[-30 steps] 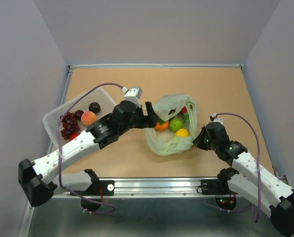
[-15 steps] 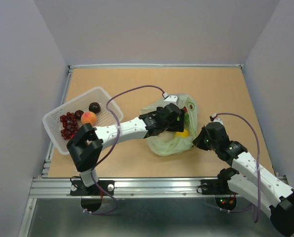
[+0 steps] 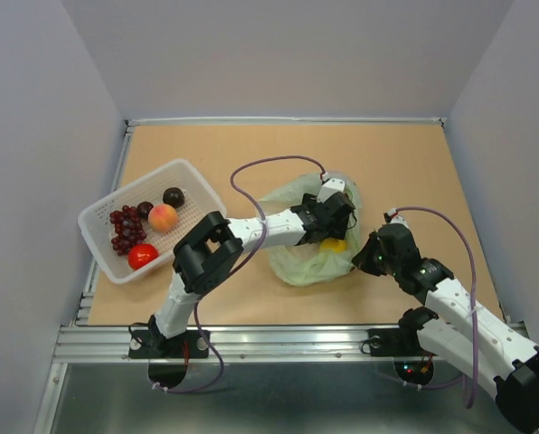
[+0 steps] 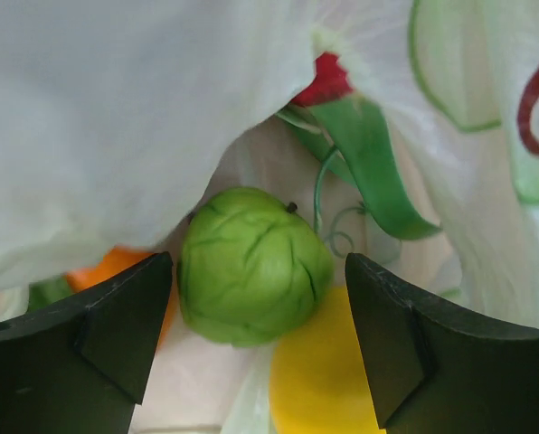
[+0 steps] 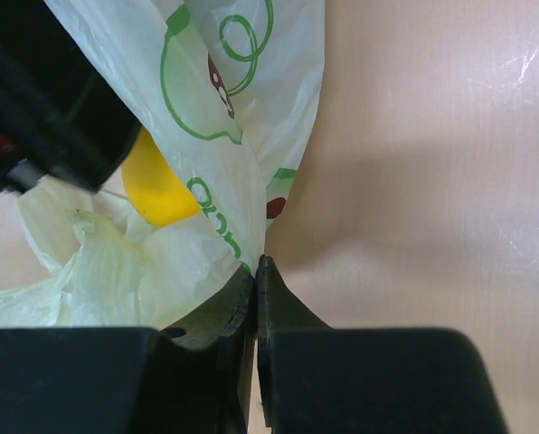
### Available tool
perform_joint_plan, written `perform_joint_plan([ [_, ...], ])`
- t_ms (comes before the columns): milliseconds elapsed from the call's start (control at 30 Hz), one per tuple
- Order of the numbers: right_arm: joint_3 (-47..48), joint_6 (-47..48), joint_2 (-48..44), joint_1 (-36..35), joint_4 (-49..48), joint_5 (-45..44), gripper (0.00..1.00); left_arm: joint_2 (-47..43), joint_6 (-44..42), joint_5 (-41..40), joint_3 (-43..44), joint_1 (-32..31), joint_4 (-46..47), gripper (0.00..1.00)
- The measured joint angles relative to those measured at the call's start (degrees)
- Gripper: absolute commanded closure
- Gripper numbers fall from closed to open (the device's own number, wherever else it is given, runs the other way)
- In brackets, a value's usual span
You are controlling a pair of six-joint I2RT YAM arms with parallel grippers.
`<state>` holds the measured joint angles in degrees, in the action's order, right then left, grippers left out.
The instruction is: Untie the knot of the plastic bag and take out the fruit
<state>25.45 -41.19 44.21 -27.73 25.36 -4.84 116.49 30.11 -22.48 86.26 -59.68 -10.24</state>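
**Desk:** What does the wide shot show?

**Operator:** A tan table (image 3: 251,154) with the plastic bag (image 3: 292,267) slumped right of centre, mouth agape. I can see no knot anywhere. My left arm stretches across into the bag's opening, and my right arm sits against the bag's right flank.

**Desk:** And your grippers?

**Operator:** My right gripper (image 5: 256,280) is pinched tight on a fold of the bag's edge, anchoring that side. My left gripper (image 4: 259,303) is inside the mouth, jaws spread wide, holding nothing.

**Desk:** Where is the fruit?

**Operator:** In the bag. The green lime (image 4: 254,265) lies straight ahead of my left gripper, centred between the two fingers and filling most of the gap. It is roundish, so there is no long axis to square up to. The yellow lemon (image 4: 319,380) rests against it, low and to the right. An orange (image 4: 107,267) peeks from under the plastic on its left.

**Desk:** Whose move, then?

**Operator:** The left's, I judge, since the right is occupied with the bag. I would ease forward and close on the lime. The flap overhanging the lime's upper left could get caught in the pinch.
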Motion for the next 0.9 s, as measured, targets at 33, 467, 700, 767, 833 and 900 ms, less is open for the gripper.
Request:
perform_joint_plan([
  [33,0.0,0.0,0.0,0.0,0.0,0.2,0.93,1.0,-0.3,-0.4,0.7,0.0,-0.1,0.11],
  [467,0.0,-0.5,-1.2,0.0,0.0,0.8,0.92,3.1,-1.1,-0.9,1.4,-0.3,-1.3,0.80],
  [700,0.0,-0.9,-1.2,0.0,0.0,-0.2,0.93,-10.3,-1.1,2.6,-2.6,-1.5,-3.3,0.80],
  [767,0.0,-0.9,-1.2,0.0,0.0,-0.8,0.93,-14.8,-1.2,4.1,-2.7,-1.7,-3.9,0.80],
  [833,0.0,-0.9,-1.1,0.0,0.0,-1.2,0.92,-19.5,-1.3,6.0,-2.7,-1.9,-4.5,0.80],
  [900,0.0,-1.0,-1.0,0.0,0.0,-1.6,0.93,-22.8,-1.6,7.2,-2.7,-1.8,-5.3,0.80],
])
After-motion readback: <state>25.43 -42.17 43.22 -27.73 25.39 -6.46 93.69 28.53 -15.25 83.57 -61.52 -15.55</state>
